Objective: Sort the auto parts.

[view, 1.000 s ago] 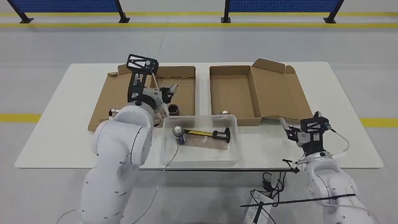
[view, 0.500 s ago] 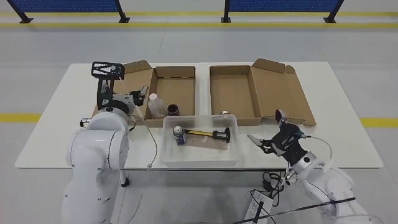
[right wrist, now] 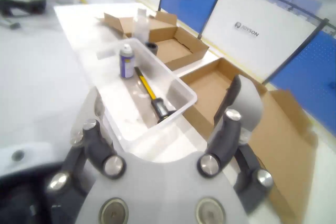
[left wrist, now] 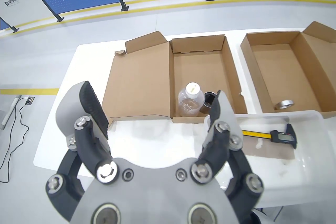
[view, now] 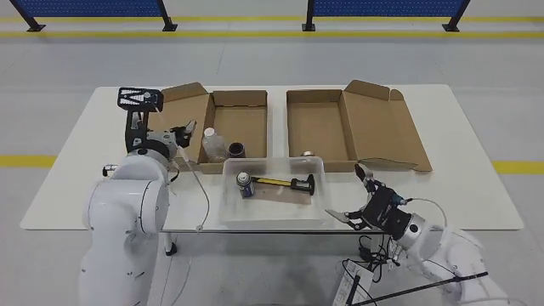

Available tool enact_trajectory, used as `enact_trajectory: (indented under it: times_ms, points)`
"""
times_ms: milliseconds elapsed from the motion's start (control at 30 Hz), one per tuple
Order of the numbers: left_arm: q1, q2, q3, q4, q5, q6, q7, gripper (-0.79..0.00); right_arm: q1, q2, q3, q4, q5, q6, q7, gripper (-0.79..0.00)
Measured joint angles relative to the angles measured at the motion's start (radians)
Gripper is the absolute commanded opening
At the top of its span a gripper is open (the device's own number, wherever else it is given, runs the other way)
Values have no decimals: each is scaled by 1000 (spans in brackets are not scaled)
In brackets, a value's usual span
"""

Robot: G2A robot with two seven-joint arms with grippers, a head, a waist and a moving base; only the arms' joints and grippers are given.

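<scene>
1. As things lie now, the sort looks partly done: three parts sit in boxes and two are left in the bin.
2. Left box [view: 242, 117], open on the table [view: 76, 170] towards its left side, holds a clear plastic bottle [view: 213, 145] standing upright and a dark metal sleeve [view: 237, 150] just beside it. Both are along the box's front wall.
3. Right box [view: 321, 123], open towards the table's right side, holds one metal ring [view: 308, 154] against its front wall.
4. Clear plastic bin [view: 276, 211] sits at the middle of the table's front edge. A spray can [view: 245, 184] stands upright at its left end. A caliper [view: 285, 184] lies flat beside the can, its dark head pointing to the bin's right end.
5. Left gripper [left wrist: 152, 99] is spread wide and empty, above the table's left part, beside the left box's flap.
6. Right gripper [view: 349, 194] is spread wide and empty, at the table's front edge, just off the bin's right end.
7. Judgement: can and caliper remain to be boxed. Which box each one belongs in cannot be told from what is visible.
</scene>
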Motion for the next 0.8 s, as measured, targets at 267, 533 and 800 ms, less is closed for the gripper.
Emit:
enact_trajectory:
  times_ms: [267, 533, 800]
  points:
    - [0, 0, 0, 0, 0, 0, 0, 0, 17, -3, -22, 5, 95, -8, -21, 0]
    - [0, 0, 0, 0, 0, 0, 0, 0, 168, -22, -212, 167, 275, 1, 108, 0]
    - [0, 0, 0, 0, 0, 0, 0, 0, 410, -58, -412, 385, 367, 46, 235, 0]
